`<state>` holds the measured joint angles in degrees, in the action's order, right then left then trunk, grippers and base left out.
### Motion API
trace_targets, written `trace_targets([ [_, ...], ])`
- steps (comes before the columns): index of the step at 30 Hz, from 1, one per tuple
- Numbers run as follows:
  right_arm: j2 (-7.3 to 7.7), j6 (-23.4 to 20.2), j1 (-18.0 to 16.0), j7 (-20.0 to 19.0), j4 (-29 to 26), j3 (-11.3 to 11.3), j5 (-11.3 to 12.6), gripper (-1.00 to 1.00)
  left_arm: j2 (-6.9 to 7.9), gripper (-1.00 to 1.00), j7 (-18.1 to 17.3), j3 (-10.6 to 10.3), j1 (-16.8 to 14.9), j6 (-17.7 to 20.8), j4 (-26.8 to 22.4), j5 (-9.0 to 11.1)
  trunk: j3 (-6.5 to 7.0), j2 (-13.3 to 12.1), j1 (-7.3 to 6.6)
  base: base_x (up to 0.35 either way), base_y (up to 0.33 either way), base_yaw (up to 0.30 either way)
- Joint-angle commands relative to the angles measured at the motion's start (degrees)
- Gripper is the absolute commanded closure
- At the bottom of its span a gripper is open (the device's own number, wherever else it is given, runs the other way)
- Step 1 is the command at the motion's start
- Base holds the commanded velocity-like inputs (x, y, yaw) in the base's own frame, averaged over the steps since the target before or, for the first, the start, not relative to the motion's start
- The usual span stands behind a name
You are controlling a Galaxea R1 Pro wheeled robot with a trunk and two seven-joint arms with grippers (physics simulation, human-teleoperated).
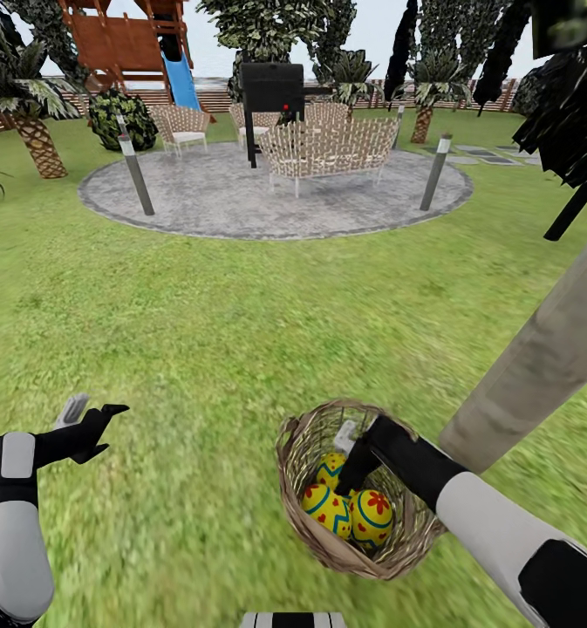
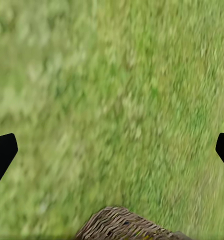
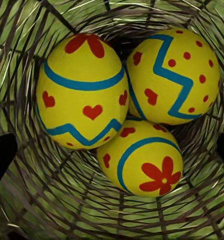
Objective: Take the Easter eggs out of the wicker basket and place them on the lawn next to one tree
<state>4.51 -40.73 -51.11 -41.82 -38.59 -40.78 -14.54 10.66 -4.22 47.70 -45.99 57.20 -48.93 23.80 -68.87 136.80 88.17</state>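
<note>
In the head view, the wicker basket is seen at the lower centre of the frame on the lawn, beside the tree trunk at lower right. The right hand is lowered inside the basket over the three Easter eggs; the left hand is held spread wide at lower left.

In the left wrist view, grass is shown, with the basket's rim at the bottom edge.

In the right wrist view, the eggs are clustered touching at the basket's bottom, between widely parted fingertips.

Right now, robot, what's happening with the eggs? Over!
Right pincer open, down inside the wicker basket. Left pincer open, empty, over the lawn. All three Easter eggs in basket, none gripped. Tree trunk close beside the right arm.
</note>
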Motion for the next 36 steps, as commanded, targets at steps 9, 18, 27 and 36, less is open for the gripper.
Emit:
trace_targets([
  [9,0.03,0.4,-0.8,-1.3,-0.2,0.7,-2.4,-1.0,-0.15,-1.0,-0.4,0.0,-0.1,0.3,0.0,-0.4,-0.37,0.0,-0.01,0.0,0.0,0.0],
  [18,-0.03,0.4,-1.2,-1.0,-0.2,6.9,-2.5,-1.0,-0.27,-1.0,-0.4,-0.1,-0.1,0.3,-0.1,-0.4,-1.28,2.0,1.09,0.0,0.0,0.0],
  [27,-0.07,0.3,-1.7,-1.5,0.1,7.1,-2.9,-1.0,-0.28,-1.0,-0.4,-0.1,-0.1,0.3,0.0,-0.4,-2.9,5.6,3.06,0.0,0.0,0.0],
  [36,-0.05,0.2,-1.7,-1.2,-0.1,7.0,-3.2,-1.0,-0.21,-1.0,-0.4,-0.1,-0.1,0.3,0.0,-0.4,-4.81,6.5,3.68,0.0,0.0,0.0],
])
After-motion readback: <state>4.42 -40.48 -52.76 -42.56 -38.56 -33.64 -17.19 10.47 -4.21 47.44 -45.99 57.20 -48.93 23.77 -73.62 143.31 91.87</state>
